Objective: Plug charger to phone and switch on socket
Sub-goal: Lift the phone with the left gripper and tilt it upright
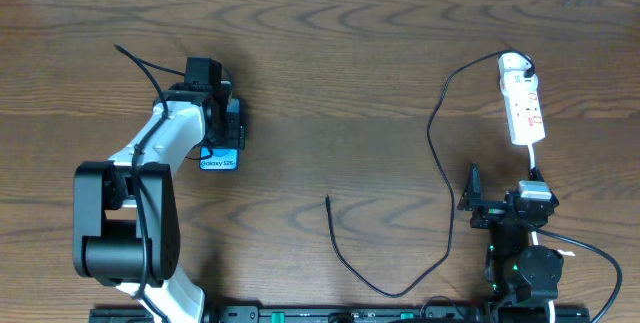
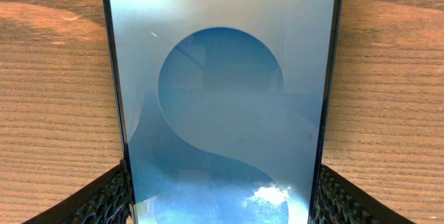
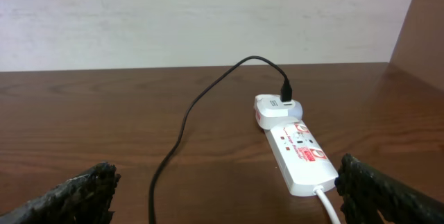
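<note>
Left pincer [image 2: 222,207] is seen closed on the phone [image 2: 222,78], its fingers [image 2: 114,200] pressed against the two long edges. The phone lies flat on the wooden surface [image 1: 330,83], screen up. A blue screen with a darker circle is shown in the left wrist view. In the overhead view most of the phone is covered by the pincer, and only one end with the "Galaxy S25+" text is left showing, toward the arm's base.

Right pincer [image 3: 225,182] is held spread wide near the robot's edge of the surface, with nothing between its fingers [image 3: 83,189]. It is pointed at the power strip [image 3: 298,151], which lies just ahead of it on the right side of the surface. A white cord [image 3: 326,203] is seen leaving the strip's near end toward the right arm. At the far end a white adapter [image 3: 274,109] is fitted, with the black cable [image 3: 187,123] plugged into it. Red markings are visible on the strip, but the switch position cannot be told.

From the adapter the cable is looped left and down across the surface, then back up to its plug tip [image 1: 328,199]. The tip lies loose at mid-surface, between the two arms and well apart from the phone.
</note>
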Robot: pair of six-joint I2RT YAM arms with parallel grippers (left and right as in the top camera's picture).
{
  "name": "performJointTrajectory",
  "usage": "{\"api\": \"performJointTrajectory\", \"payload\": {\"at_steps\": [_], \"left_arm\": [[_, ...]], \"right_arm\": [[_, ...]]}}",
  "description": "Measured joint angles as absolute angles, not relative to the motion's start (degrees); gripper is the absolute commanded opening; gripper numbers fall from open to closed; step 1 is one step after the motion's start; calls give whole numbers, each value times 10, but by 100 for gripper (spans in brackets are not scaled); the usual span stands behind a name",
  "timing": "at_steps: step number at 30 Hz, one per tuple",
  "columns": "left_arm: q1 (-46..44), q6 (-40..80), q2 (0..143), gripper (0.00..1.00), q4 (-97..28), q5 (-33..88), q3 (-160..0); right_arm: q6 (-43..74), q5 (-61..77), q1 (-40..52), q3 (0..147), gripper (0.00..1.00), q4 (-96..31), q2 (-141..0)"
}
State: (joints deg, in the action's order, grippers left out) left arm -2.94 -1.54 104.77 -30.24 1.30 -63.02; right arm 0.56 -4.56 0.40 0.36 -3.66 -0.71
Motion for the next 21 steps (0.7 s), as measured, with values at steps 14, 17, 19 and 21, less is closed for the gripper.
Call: {"api": "performJointTrajectory", "payload": {"at_steps": [14,17,19,21], "left_arm": [[-29,-15,1013,7,-311,13,-630],[-29,-15,982,7,-311,13,-630],[-29,-13,957,7,-312,13,-630],[-29,-9,943,8,-316,14,-630]], "right_arm": [[6,-46,4,4,99,-37,-7],[6,-46,4,4,99,-37,-7],[6,-46,4,4,99,-37,-7],[6,-46,4,4,99,-37,-7]]}}
